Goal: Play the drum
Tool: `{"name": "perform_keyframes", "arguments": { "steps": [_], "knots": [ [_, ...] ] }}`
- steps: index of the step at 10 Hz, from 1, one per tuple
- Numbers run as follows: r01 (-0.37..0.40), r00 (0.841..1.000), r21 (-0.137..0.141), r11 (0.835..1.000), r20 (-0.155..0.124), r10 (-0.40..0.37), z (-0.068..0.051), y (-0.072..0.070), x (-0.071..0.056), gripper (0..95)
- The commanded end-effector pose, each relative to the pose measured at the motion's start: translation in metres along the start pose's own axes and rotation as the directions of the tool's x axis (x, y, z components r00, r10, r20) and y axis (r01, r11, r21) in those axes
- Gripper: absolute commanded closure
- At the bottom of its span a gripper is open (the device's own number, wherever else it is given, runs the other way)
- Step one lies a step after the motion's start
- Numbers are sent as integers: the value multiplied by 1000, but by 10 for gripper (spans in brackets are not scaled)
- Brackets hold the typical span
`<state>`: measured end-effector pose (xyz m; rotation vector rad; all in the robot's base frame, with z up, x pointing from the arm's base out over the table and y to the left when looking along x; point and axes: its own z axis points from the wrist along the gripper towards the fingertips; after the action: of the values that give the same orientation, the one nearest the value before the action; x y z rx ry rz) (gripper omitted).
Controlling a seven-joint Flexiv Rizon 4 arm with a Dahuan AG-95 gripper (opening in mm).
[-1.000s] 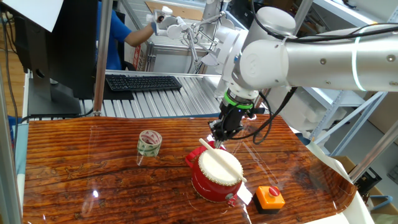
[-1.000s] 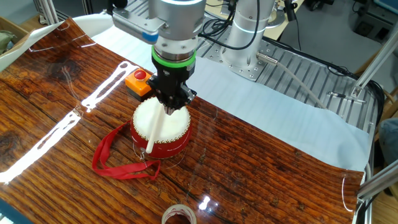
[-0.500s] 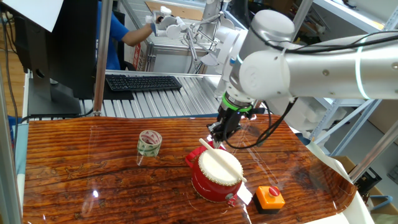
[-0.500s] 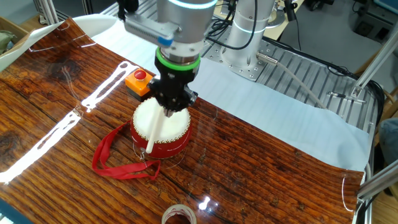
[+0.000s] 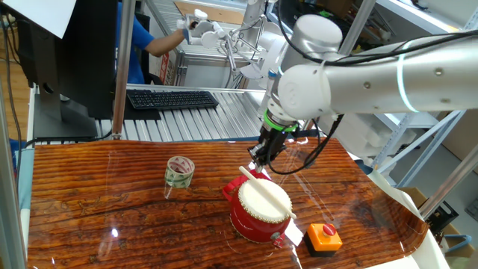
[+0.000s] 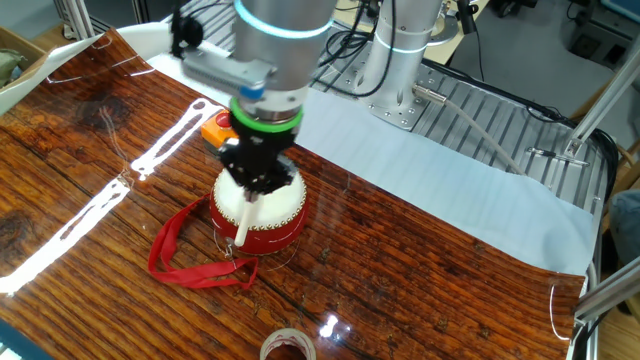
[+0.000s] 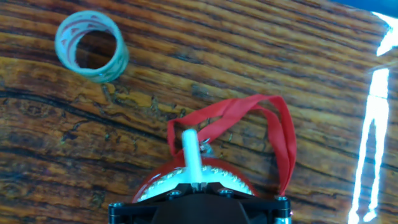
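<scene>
The drum [image 5: 258, 217] is a squat red barrel with a cream skin, standing mid-table; it also shows in the other fixed view [image 6: 278, 215] and at the bottom of the hand view [image 7: 231, 177]. My gripper [image 5: 260, 158] hangs just over the drum's far edge, shut above a white drumstick [image 6: 242, 222]. The stick [image 7: 191, 155] lies across the skin and past the rim. In the hand view the gripper [image 7: 198, 186] shows only as a dark body, with the stick coming out from under its middle.
A red ribbon [image 6: 178, 252] loops from the drum onto the wood [image 7: 277, 134]. A patterned tape roll [image 5: 179, 172] stands to the drum's left [image 7: 91, 45]. An orange button box [image 5: 324, 237] sits close beside the drum [image 6: 222, 130]. A keyboard [image 5: 172, 99] lies behind the table.
The arm's wrist has swung and the gripper has shifted a little sideways over the drum. The stick stays lying on the drum, still slanting across the skin.
</scene>
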<state>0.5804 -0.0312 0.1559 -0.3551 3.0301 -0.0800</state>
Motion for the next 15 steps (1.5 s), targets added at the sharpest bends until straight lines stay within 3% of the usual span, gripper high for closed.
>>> {"name": "perform_keyframes", "arguments": {
  "steps": [1,2,3,6,9,13,14,15],
  "knots": [
    [-59,997,-16,998,-50,58,7,-4,0,950],
    [-95,992,-40,995,-93,91,7,-5,0,950],
    [-102,991,-59,993,-95,96,7,-5,0,950],
    [-18,997,-63,998,-74,13,8,-5,0,950],
    [-4,999,-53,999,-39,2,8,-5,0,950],
    [-21,1000,-54,998,-19,20,7,-3,-1,950],
    [-9,1000,-54,999,-13,9,8,-3,-1,760],
    [6,1000,-65,998,-12,-6,8,-3,-1,760]
  ]
}}
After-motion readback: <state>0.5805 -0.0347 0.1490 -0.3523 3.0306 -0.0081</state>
